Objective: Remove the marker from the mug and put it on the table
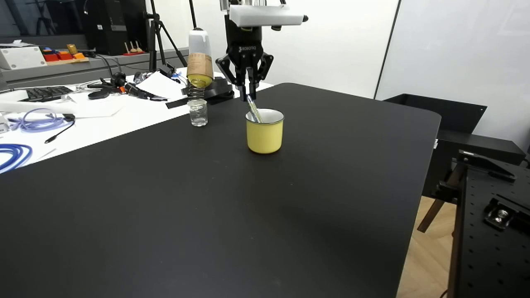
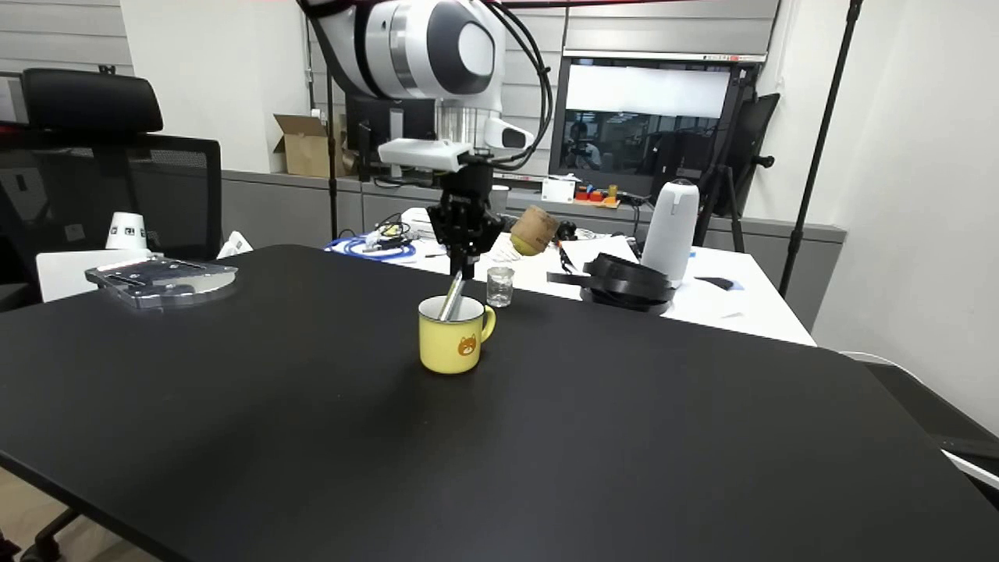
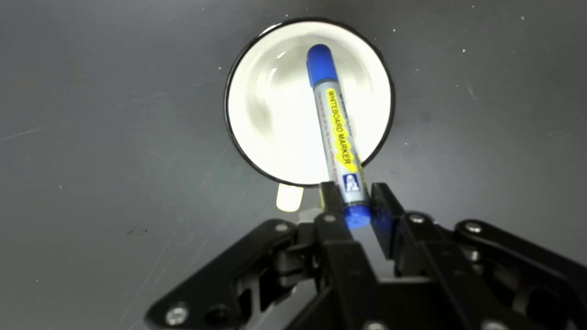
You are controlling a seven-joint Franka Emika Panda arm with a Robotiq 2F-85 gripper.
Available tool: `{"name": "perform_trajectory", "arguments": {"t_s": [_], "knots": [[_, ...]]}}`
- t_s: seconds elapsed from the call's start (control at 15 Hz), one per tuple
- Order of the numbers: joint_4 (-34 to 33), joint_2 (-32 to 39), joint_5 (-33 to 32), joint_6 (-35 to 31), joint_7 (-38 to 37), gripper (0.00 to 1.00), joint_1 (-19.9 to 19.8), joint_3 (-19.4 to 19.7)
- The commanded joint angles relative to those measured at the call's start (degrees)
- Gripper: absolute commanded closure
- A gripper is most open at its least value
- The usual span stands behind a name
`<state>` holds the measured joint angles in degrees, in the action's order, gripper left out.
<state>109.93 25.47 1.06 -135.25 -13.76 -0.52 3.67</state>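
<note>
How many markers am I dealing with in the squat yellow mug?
1: the blue-capped grey whiteboard marker, tilted in the squat yellow mug, its upper end between the jaws. The wrist view shows no second one inside; hiding seems unlikely.

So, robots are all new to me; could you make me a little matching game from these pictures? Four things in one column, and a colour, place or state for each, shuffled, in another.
Things
1. mug
2. marker
3. gripper
4. small glass jar

Descriptions
A. black, pointing down at the marker's upper end
B. clear, standing apart from the mug
C. grey body, blue ends
D. yellow outside, white inside

Right pairs: 1-D, 2-C, 3-A, 4-B
</note>
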Motion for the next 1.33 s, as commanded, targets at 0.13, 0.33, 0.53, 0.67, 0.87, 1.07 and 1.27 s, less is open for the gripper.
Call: {"name": "perform_trajectory", "arguments": {"t_s": [0.13,0.33,0.53,0.67,0.87,1.07,1.27], "knots": [[0.8,-7.1,-4.7,0.8,-3.3,0.94,3.1,1.2],[1.0,-10.0,-8.4,0.8,-4.7,0.94,4.7,0.8],[0.5,-11.0,-9.6,1.8,-4.5,0.94,5.8,-0.3],[-0.1,-10.6,-8.2,3.3,-3.1,0.94,6.0,-1.5],[-0.7,-9.1,-5.2,5.1,-0.7,0.94,5.7,-3.4],[-1.4,-7.0,-1.2,8.5,2.7,0.94,5.1,-5.0],[-2.1,-4.6,0.5,12.0,5.2,0.94,5.2,-5.5]]}}
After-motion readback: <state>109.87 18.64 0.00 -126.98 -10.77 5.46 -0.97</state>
